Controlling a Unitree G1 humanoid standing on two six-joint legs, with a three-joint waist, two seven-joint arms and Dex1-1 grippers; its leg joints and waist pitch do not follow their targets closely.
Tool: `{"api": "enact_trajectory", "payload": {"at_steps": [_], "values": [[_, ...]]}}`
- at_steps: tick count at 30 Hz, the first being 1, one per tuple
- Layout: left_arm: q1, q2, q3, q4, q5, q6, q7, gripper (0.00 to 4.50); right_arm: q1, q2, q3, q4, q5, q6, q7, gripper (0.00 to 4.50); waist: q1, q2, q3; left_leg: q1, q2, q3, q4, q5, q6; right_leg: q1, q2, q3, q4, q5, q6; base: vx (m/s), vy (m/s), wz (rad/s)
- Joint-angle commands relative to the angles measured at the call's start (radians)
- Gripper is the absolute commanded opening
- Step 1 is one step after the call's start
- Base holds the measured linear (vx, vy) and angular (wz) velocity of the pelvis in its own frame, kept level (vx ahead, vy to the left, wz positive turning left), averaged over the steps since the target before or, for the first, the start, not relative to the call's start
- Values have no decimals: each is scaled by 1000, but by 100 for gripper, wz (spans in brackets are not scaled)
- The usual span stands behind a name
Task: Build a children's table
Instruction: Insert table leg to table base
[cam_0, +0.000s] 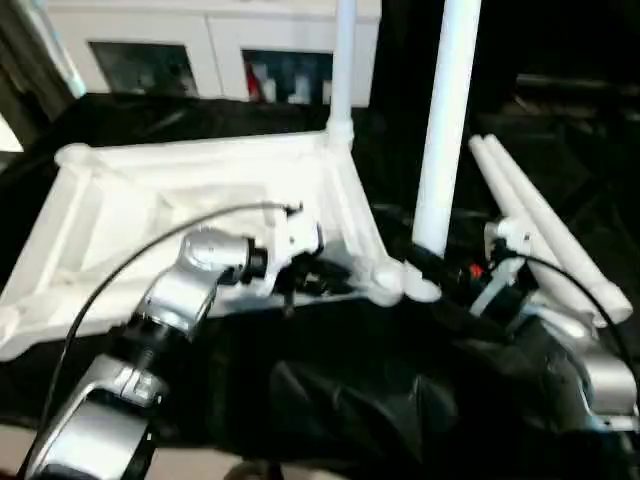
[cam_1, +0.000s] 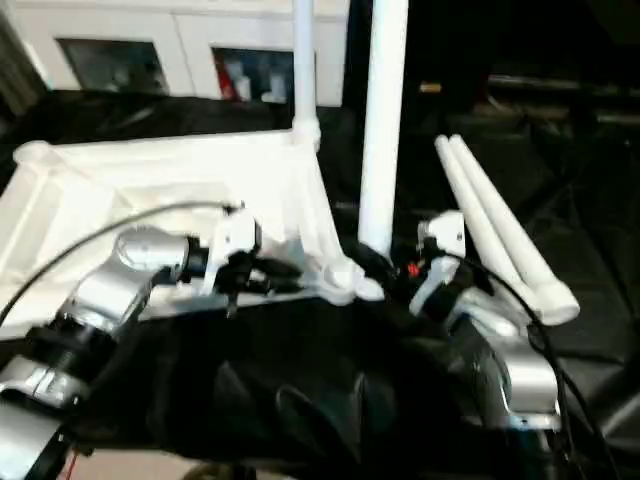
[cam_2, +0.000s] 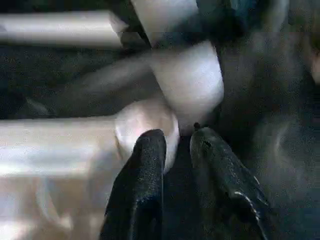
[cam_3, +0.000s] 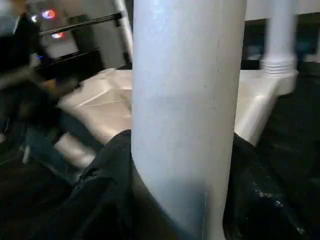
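The children's table top (cam_0: 130, 210) lies upside down on black cloth, its ribbed underside up. One white leg (cam_0: 343, 60) stands in its far right corner socket. A second leg (cam_0: 448, 120) is upright, its lower end just beside the near right corner socket (cam_0: 385, 282). My right gripper (cam_0: 425, 262) is shut on this leg near its foot, and its black fingers (cam_3: 105, 190) wrap the tube. My left gripper (cam_0: 300, 280) is at the top's near edge by that socket, and its fingers (cam_2: 150, 165) stand slightly open with nothing between them. Two loose legs (cam_0: 548, 235) lie to the right.
White cabinets (cam_0: 210, 40) with glass doors stand along the back. Rumpled black cloth (cam_0: 380, 400) covers the work surface between me and the table top. A black cable (cam_0: 130, 250) arcs over my left forearm.
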Motion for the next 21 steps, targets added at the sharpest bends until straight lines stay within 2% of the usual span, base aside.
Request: {"api": "enact_trajectory", "payload": {"at_steps": [1, 2, 3, 5, 7, 8, 9, 10, 12, 13, 15, 18, 21], "values": [[-99, -40, 98, 50, -29, 63, 151, 147, -2, -5, 5, -45, 24, 22, 5, 191, 3, -1, -73, 51, 70, -28, -59, -139, 81, 31, -75, 38, -66, 108, -310, 0, 0, 0], [-126, -52, 116, 80, -16, 67, 209, 147, -5, -3, 8, -47, 23, 23, 3, 191, 7, 0, -73, 53, 70, -29, -57, -155, 72, 30, -77, 39, -68, 90, -309, 0, 0, 0], [-167, -73, 140, 123, 0, 69, 296, 148, -10, 1, 12, -47, 21, 27, -4, 191, 11, -5, -73, 49, 71, -34, -58, -161, 63, 38, -82, 39, -70, 65, -298, 0, 0, 0], [-227, -106, 168, 163, 10, 85, 411, 148, -23, 7, 22, -38, 5, 35, -19, 191, 15, -8, -73, 45, 70, -36, -59, -151, 58, 39, -84, 40, -74, 43, -277, 0, 0, 0], [-294, -161, 159, 144, 29, 133, 506, 148, -49, 13, 49, 0, -41, 34, -49, 191, 18, -13, -75, 45, 71, -37, -58, -136, 55, 38, -82, 39, -73, 39, -268, 0, 0, 0], [-294, -161, 159, 144, 29, 133, 506, 148, -49, 13, 49, 0, -41, 34, -49, 191, 16, -17, -75, 44, 71, -36, -58, -125, 56, 38, -82, 40, -72, 50, -270, 0, 0, 0], [-320, -208, 146, 100, 32, 153, 536, 148, -65, 14, 71, 27, -76, 30, -71, 191, 18, -13, -79, 44, 70, -36, -54, -101, 64, 38, -81, 39, -69, 72, -271, 0, 0, 0], [-321, -209, 147, 98, 30, 154, 536, 148, -66, 14, 72, 27, -77, 30, -71, 191, 22, -14, -79, 41, 68, -36, -51, -75, 74, 39, -82, 38, -67, 105, -275, 0, 0, 0], [-332, -248, 156, 47, -8, 192, 538, 148, -73, 13, 79, 39, -94, 32, -84, 191, 25, -15, -83, 42, 69, -35, -47, -58, 89, 39, -83, 39, -64, 138, -281, 0, 0, 0], [-341, -279, 161, 1, -46, 227, 533, 148, -79, 10, 82, 50, -105, 35, -92, 191, 25, -18, -86, 35, 65, -34, -44, -34, 110, 42, -81, 37, -57, 184, -285, 0, 0, 0], [-351, -308, 153, -52, -85, 260, 529, 148, -86, 4, 84, 68, -121, 31, -99, 191, 27, -20, -87, 34, 65, -34, -40, -23, 127, 42, -81, 36, -55, 208, -291, 0, 0, 0], [-353, -330, 138, -93, -115, 278, 530, 148, -90, 4, 84, 80, -123, 30, -104, 191, 27, -19, -85, 33, 65, -34, -39, -32, 137, 41, -81, 34, -59, 185, -297, 0, 0, 0], [-347, -348, 123, -130, -120, 306, 531, 148, -92, 6, 87, 86, -125, 29, -109, 191, 25, -20, -83, 34, 65, -33, -40, -55, 133, 41, -78, 35, -64, 132, -289, 0, 0, 0]]}}
